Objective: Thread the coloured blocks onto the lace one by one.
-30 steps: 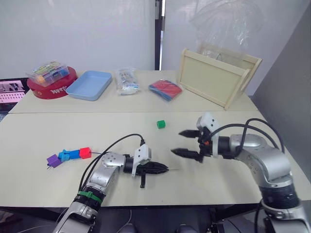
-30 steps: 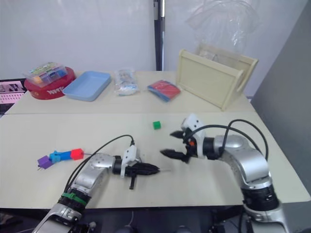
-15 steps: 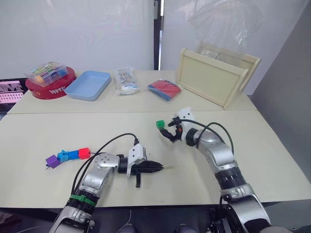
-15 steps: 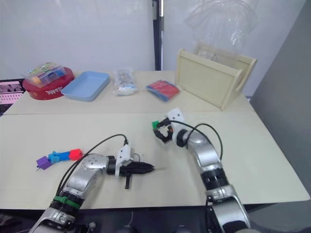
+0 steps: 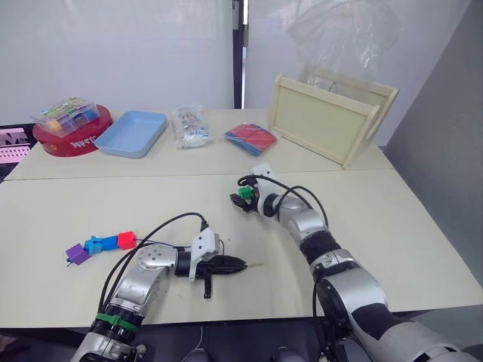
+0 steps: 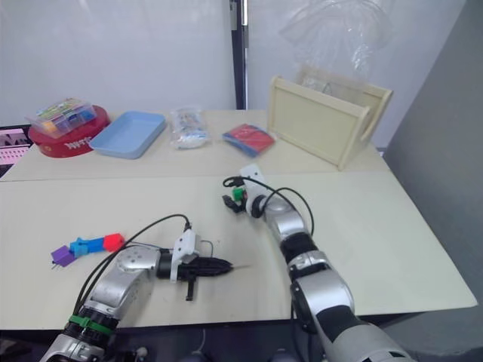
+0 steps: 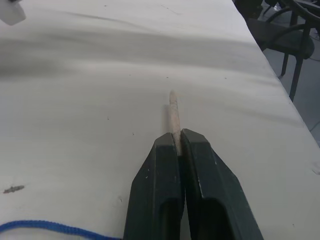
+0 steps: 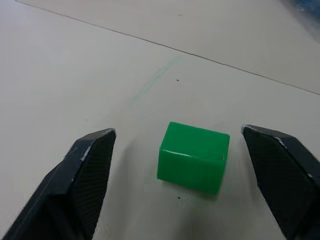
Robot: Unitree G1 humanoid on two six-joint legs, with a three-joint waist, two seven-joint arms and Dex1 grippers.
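Observation:
A green block (image 8: 194, 157) rests on the table between the two spread fingers of my right gripper (image 5: 243, 194), which is open and not touching it. My left gripper (image 7: 179, 135) lies low near the table's front, shut on the lace's pale stiff tip (image 7: 173, 112), which sticks out past the fingertips. The blue string of the lace (image 7: 40, 227) trails behind it. At the left, the purple (image 5: 76, 253), light blue (image 5: 96, 244), dark blue (image 5: 111, 242) and red (image 5: 127, 240) blocks lie in a touching row.
Along the far side stand a red round tin with a clear box (image 5: 66, 128), a light blue tray (image 5: 132, 133), a clear bag (image 5: 188, 126), a red-and-blue packet (image 5: 247, 136) and a wooden crate (image 5: 324, 117). A black cable (image 5: 162, 226) loops over my left arm.
My right gripper has swung left and away from me to the green block and now straddles it, still open. The left gripper stays shut on the lace tip, barely moved.

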